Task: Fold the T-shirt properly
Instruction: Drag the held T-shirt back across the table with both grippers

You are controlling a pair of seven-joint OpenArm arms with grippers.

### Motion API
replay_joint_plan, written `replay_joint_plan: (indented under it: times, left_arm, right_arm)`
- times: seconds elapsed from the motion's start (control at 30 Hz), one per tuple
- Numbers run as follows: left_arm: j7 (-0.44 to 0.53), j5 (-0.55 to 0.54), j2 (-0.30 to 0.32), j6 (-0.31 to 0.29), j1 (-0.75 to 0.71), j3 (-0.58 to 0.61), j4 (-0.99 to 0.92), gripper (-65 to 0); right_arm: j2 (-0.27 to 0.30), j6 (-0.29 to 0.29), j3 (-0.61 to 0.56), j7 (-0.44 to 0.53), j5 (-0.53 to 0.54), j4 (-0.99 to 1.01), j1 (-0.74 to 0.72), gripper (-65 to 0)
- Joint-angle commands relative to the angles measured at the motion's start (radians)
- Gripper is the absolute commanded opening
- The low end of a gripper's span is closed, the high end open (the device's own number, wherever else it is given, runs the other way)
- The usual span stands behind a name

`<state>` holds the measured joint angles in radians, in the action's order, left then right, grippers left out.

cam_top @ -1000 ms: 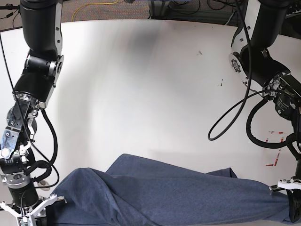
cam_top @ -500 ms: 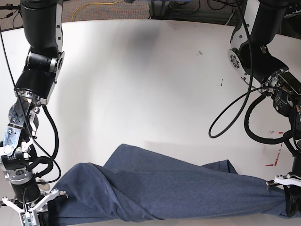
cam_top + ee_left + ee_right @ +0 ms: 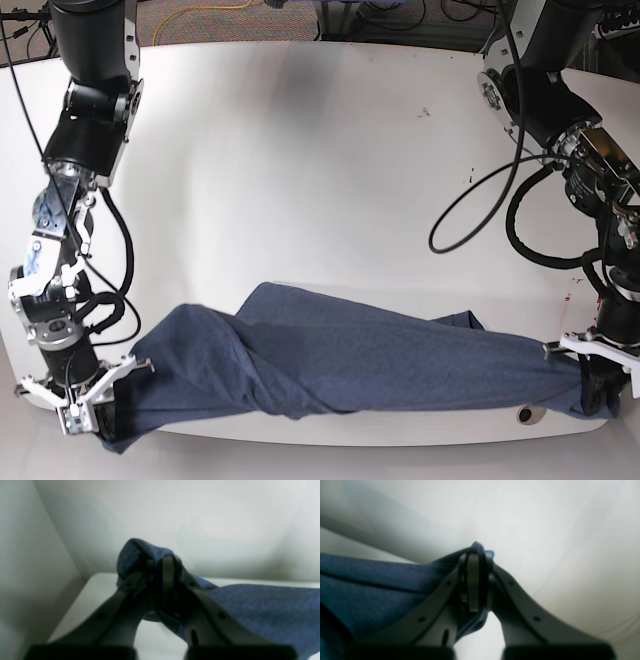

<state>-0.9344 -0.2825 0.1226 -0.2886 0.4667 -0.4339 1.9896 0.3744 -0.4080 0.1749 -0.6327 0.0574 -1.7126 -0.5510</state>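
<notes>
The left tool (image 3: pixel 160 562) has its fingers pressed together on a bunched corner of the T-shirt (image 3: pixel 262 605); in the left wrist view a knob of navy cloth pokes out above and to the left of the fingertips, while the rest of the garment runs away to the right over the tabletop (image 3: pixel 105 590). The right tool (image 3: pixel 475 560) is likewise clamped on the T-shirt (image 3: pixel 370 580), with a small tuft of blue showing past its tips and the fabric spreading off to the left of that view, creased along a dark fold line. Both wrist pictures are soft and out of focus, so which hem or seam each tool pinches is hard to say.

In the base view the left tool (image 3: pixel 598 378) sits at the near right edge of the tabletop (image 3: pixel 300 150) and the right tool (image 3: pixel 88 412) at the near left edge. Between them the T-shirt (image 3: pixel 330 365) is held stretched as a long, rumpled band well above the tabletop, thicker and more gathered toward the right tool, with overlapping folds across its middle. Black cables (image 3: pixel 480 215) loop beside the left arm.
</notes>
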Motion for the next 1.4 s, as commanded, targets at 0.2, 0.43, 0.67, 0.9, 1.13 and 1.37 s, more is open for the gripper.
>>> replay_joint_plan:
  times: [0.2, 0.43, 0.67, 0.9, 1.13, 1.37]
  left_arm:
    - [0.031, -0.005, 0.012, 0.001, -0.174, -0.035, 0.012, -65.0]
    - [0.031, -0.004, 0.012, 0.001, -0.375, -0.042, -0.002, -65.0]
    - [0.031, -0.004, 0.013, 0.001, -0.547, -0.044, -0.034, -65.0]
    - [0.031, -0.002, 0.053, -0.08, -0.673, -0.046, -0.1, -65.0]
    - [0.033, 0.004, 0.056, -0.148, -0.722, -0.107, -0.18, -65.0]
    - [0.033, 0.004, 0.079, -0.154, -0.742, -0.124, -0.215, -65.0]
  right_arm:
    - [-0.041, 0.014, 0.073, 0.021, -0.008, -0.083, 0.199, -61.8]
    - [-0.101, 0.014, 0.13, 0.026, -0.001, -0.102, 0.395, -62.0]
    - [-0.156, 0.013, 0.166, 0.087, 0.0, -0.102, 0.584, -62.0]
    - [-0.202, 0.013, 0.176, 0.133, -0.008, -0.102, 0.751, -62.0]
    - [-0.213, 0.013, 0.174, 0.141, -0.004, -0.094, 0.851, -62.0]
    - [-0.213, 0.013, 0.173, 0.146, -0.008, -0.048, 0.885, -62.0]
